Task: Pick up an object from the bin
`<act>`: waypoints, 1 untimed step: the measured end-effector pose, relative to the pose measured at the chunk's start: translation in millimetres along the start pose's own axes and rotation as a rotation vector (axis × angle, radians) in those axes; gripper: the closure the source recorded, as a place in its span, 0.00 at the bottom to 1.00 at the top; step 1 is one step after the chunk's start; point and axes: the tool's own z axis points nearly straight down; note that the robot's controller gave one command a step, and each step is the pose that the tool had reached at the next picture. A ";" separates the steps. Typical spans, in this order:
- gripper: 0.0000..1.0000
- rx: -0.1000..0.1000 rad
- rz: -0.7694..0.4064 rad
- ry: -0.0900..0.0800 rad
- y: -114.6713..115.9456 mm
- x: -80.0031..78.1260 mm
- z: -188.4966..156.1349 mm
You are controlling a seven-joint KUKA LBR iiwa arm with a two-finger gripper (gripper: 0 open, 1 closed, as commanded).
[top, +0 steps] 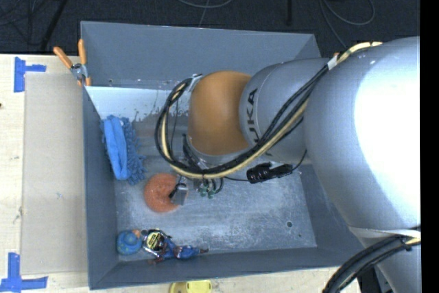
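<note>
- bin: grey metal, floor dusted white.
- gripper: low in the bin, at the right edge of the orange pad; whether released or clenched cannot be told.
- orange pad: round, on the floor, left of centre.
- blue brush: shaggy, along the left wall.
- toys: small blue and yellow-black cluster, front-left corner.

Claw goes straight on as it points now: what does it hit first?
Probably the right edge of the round orange pad under the claw; depth is unclear, so possibly the bin floor beside it.
</note>
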 end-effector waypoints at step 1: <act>1.00 0.000 0.000 0.000 -0.1 0.0 0.0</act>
